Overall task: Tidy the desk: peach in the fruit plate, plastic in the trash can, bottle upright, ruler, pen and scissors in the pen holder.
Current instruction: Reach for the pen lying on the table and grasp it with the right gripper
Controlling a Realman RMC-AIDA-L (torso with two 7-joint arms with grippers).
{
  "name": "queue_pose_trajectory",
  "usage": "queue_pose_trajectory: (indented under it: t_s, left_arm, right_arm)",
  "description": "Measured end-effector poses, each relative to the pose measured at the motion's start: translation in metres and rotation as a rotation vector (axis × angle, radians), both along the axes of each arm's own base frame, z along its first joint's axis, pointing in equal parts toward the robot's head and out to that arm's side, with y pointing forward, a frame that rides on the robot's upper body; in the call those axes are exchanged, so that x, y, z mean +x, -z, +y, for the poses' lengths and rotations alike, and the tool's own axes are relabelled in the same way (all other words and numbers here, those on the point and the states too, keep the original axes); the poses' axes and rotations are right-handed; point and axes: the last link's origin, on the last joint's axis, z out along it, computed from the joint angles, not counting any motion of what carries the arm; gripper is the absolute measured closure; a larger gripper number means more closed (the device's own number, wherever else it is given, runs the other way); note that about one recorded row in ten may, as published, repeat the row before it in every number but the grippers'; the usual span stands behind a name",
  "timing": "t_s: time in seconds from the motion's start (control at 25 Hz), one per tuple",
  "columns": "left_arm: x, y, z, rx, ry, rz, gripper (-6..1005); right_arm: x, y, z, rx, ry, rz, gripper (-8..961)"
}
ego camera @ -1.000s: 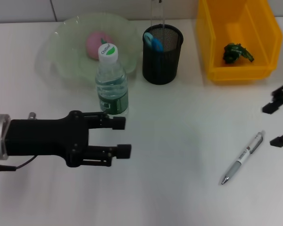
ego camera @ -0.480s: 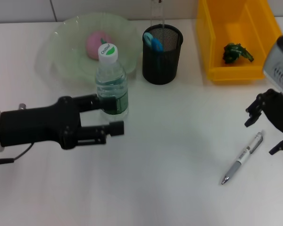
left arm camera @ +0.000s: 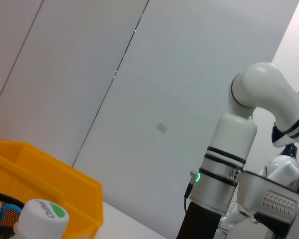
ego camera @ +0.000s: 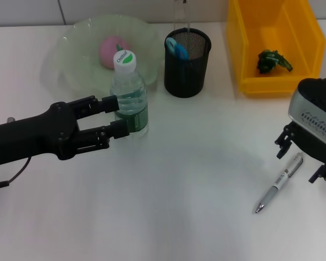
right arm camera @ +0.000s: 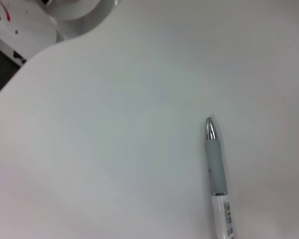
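Standing bottle (ego camera: 129, 92) with unreadable green cap logo – left gripper (ego camera: 117, 116) jaws open beside it, right gripper (ego camera: 304, 159) jaws open over barcoded pen (ego camera: 280, 182).

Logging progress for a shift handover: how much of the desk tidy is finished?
Done: peach in fruit plate, plastic in yellow bin, bottle upright with left gripper open beside it. In hand: right gripper open over the pen. Left: pen into pen holder.
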Motion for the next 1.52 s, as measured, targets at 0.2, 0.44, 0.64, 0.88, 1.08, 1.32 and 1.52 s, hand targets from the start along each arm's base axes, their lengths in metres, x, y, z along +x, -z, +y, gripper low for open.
queue_pose_trajectory:
  t_s: [0.2, 0.44, 0.64, 0.88, 1.08, 1.32, 1.52]
  left_arm:
    - [-0.002, -0.001, 0.0, 0.013, -0.008, -0.008, 230]
    - [-0.002, -0.004, 0.001, 0.027, -0.01, -0.017, 230]
    - [-0.002, -0.004, 0.001, 0.029, -0.01, -0.016, 230]
    - [-0.002, -0.005, 0.002, 0.032, -0.013, -0.013, 230]
    - [-0.002, -0.005, 0.002, 0.031, -0.013, -0.013, 230]
    - [-0.002, -0.005, 0.001, 0.028, -0.009, -0.016, 230]
    - [-0.002, -0.005, 0.001, 0.027, -0.008, -0.017, 230]
  right_arm:
    - [0.001, 0.009, 0.002, -0.024, -0.026, -0.007, 232]
    - [0.007, 0.018, 0.004, -0.037, -0.053, -0.021, 468]
    - [0.006, 0.022, 0.003, -0.053, -0.058, -0.003, 582]
    - [0.002, 0.026, 0.001, -0.075, -0.066, 0.024, 579]
    - [0.003, 0.031, -0.003, -0.099, -0.072, 0.019, 589]
    - [0.003, 0.035, -0.007, -0.114, -0.072, 0.016, 600]
    - [0.005, 0.036, -0.008, -0.11, -0.07, 0.016, 617]
